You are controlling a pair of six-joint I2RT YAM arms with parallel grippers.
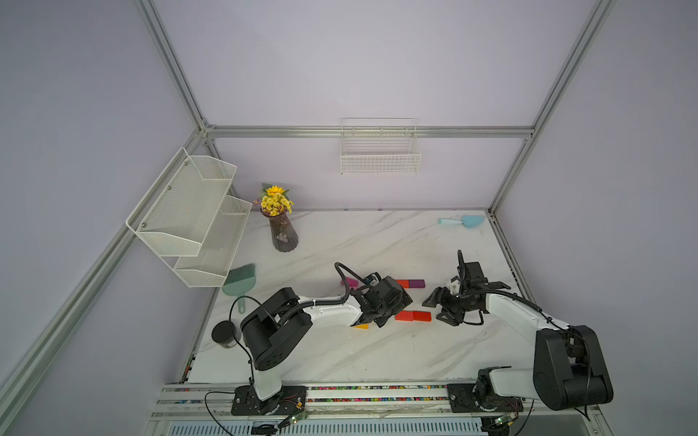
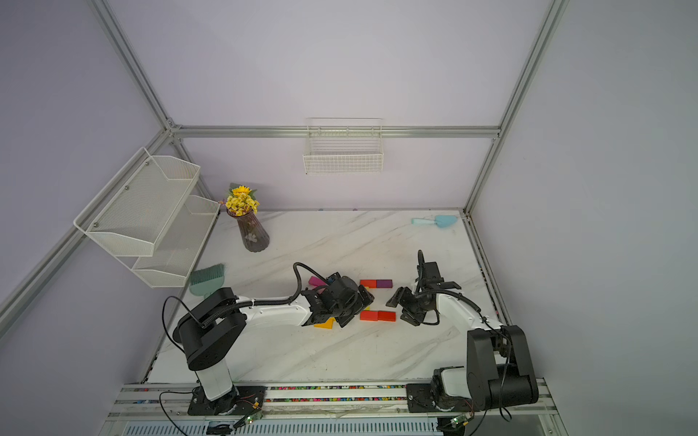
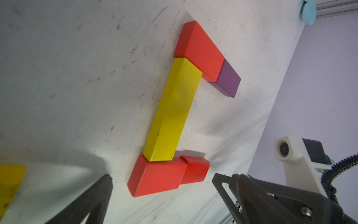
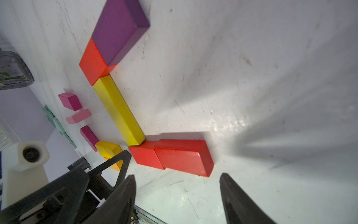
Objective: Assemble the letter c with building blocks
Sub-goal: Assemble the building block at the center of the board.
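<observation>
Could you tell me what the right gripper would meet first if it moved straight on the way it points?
Probably the outer red block, lying just ahead of the right gripper; depth is hard to judge.

My left claw hangs wide-jawed beside the flat orange-and-purple block row and the flat red block pair. My right claw, jaws apart, faces it over the white marbled tabletop.

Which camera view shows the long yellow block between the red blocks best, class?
The left wrist view: the long yellow block lies whole and central, both ends meeting red blocks. The right wrist view shows the block whole too, but foreshortened. In both top views the left arm mostly hides it.
</observation>
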